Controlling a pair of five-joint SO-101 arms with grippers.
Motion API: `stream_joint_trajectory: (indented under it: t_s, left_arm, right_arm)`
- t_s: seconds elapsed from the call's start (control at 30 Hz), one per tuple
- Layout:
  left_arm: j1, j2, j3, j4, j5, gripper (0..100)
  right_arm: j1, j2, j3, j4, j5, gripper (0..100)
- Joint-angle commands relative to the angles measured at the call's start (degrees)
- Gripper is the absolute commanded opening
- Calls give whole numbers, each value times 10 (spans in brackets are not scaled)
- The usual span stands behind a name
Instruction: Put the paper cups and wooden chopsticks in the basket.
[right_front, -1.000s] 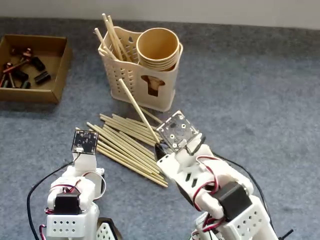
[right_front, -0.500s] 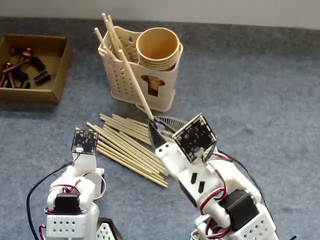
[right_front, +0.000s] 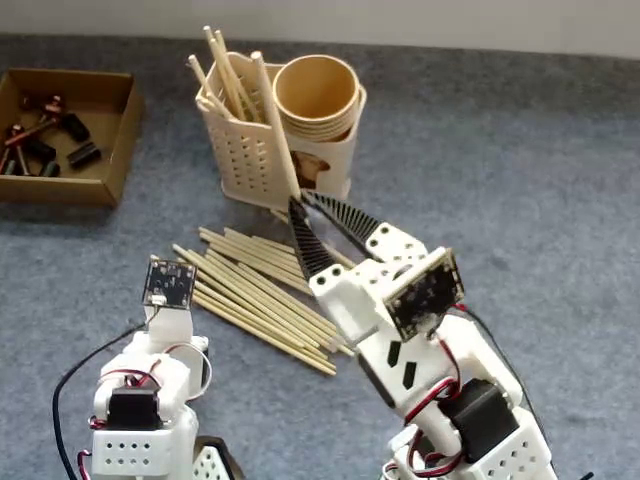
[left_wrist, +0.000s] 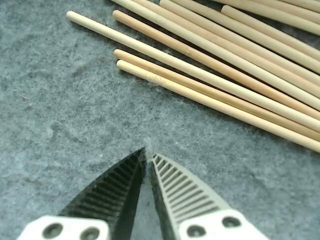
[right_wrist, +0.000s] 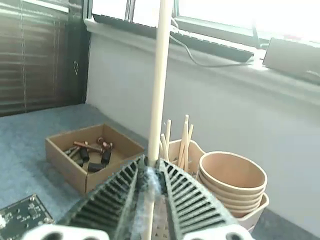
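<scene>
A cardboard box (right_front: 60, 190) of small parts sits well to the left of the basket (right_front: 245, 160), unchanged. In front of the basket and to its left, the left arm (right_front: 150, 400) has not moved over the last second. Its left gripper (left_wrist: 147, 152) hangs over bare grey table (right_front: 520, 170) just beside the loose chopsticks (right_front: 262, 292), its jaws pressed together on nothing.

Those loose chopsticks lie in a fanned pile on the table directly in front of the basket, as they did before. More sticks, the standing chopsticks (right_front: 225, 75), rest upright in the basket's left compartment.

The change is in the right arm. A second ago the right gripper (right_front: 298, 200) was low by the pile, and the single chopstick (right_front: 275, 120) it held leaned across the basket's front wall. Since then the arm has lifted and swung in toward the basket. The gripper's tips are now up in the air, short of the basket, and its jaws pinch the lower end of that chopstick. The stick has tipped steeper, and its upper end now stands above the basket's rim between the standing chopsticks and the cups.

The paper cups (right_front: 316, 100) sit stacked in the basket's right compartment, untouched.
</scene>
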Motion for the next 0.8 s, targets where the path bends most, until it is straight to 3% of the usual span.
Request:
stream_joint_trajectory:
  t_s: [0.0,0.4,0.77]
  left_arm:
    - [3,-2,11,4,-2,6]
    - [3,-2,11,4,-2,6]
    - [3,-2,11,4,-2,6]
  right_arm:
    - [5,0,-7,-65,0,9]
    - [6,120,-45,-115,0,8]
    - [6,302,-192,-116,0,6]
